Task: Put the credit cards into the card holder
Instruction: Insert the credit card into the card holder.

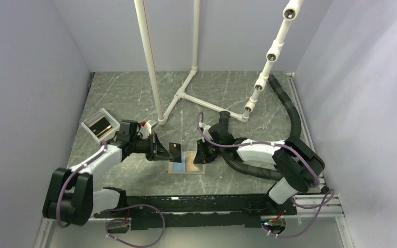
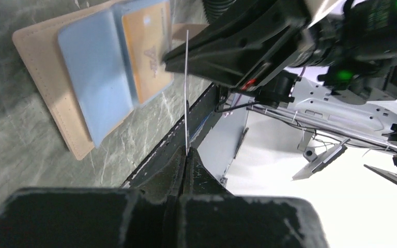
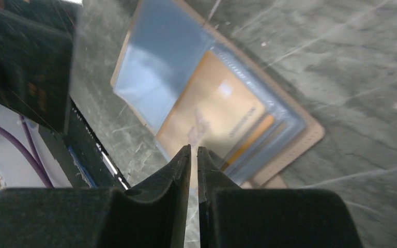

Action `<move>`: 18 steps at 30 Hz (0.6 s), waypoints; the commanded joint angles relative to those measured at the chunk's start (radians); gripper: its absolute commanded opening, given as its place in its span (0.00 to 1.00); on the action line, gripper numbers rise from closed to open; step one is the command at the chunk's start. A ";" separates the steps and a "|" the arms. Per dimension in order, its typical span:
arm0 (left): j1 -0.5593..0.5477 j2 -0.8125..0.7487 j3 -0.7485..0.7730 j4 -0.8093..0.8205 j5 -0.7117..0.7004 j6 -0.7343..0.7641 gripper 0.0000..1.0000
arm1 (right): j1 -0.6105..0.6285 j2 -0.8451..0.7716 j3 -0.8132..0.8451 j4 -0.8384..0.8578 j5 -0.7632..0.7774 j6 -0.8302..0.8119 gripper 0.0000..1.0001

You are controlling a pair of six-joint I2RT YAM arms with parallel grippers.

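One credit card is clamped in the left pincer, whose jaws are closed on one edge of it. In the left wrist view the card shows edge-on as a thin line. It is held clear of the desk, near the left edge of the card holder and apart from it.

The card holder lies open and flat on the desk with its bluish pockets facing up. An orange card already sits in one pocket.

The right pincer hovers at the holder's right side, jaws drawn almost together with nothing seen between them. Whether its tips press on the holder cannot be told.

A second dark card lies in the white tray, well apart to the left.

Step in hand, by judgement: presenting the gripped card to a pocket mouth. Insertion is not yet done.

The next move likely calls for the following:
- Tilt the card until its free edge lines up with the pocket opening.
- Slide it in along the pocket plane while the right pincer steadies the holder.
- Release only once the card is seated.

The tray card would come after.
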 commanded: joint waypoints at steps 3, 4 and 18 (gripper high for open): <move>-0.094 0.150 -0.026 0.232 0.058 -0.019 0.00 | -0.065 0.018 -0.041 0.036 -0.038 -0.003 0.12; -0.100 0.166 -0.036 0.272 0.058 -0.029 0.00 | -0.071 0.020 -0.045 0.035 -0.042 -0.006 0.12; -0.123 0.333 -0.012 0.181 0.035 0.052 0.00 | -0.097 0.044 -0.046 0.017 -0.056 -0.044 0.12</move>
